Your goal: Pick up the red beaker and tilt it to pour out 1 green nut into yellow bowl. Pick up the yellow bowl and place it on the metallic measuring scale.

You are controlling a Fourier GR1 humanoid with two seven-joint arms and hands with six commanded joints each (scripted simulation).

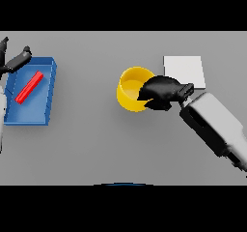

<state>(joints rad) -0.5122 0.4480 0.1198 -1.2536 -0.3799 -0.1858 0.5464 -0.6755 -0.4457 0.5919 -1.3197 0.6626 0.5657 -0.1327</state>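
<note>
From my seat at the controls, I'm using the yellow bowl [131, 90] as my reference for everything. It sits on the grey table [96, 144] roughly mid-scene and upright, so I can see down into its yellow inside.

The right hand [161, 92] is right on the bowl's right side, with the white and grey forearm [217, 127] running off to the lower right from there. The dark fingers are curled over the bowl's right rim and look wrapped onto the wall, so I'd call that a grip on the bowl. I can't tell if the bowl is lifted at all or resting flat on the table.

The metallic measuring scale [184, 71], a pale square plate, lies just right of the bowl and a bit further back, behind the right hand. The hand's wrist overlaps its near edge in my view. The bowl is not on it.

Well off to the left of the bowl is a blue tray [46, 66], and in it there's a red thing [29, 87], long and flat-looking, lying at a slant. If that's the red beaker, it's on its side; I honestly can't say more from this angle. I can't make out any green nut, in the bowl or elsewhere.

The left hand [17, 60] shows at the far left edge, past the tray's back-left corner, fingers loosely spread and holding nothing.
</note>
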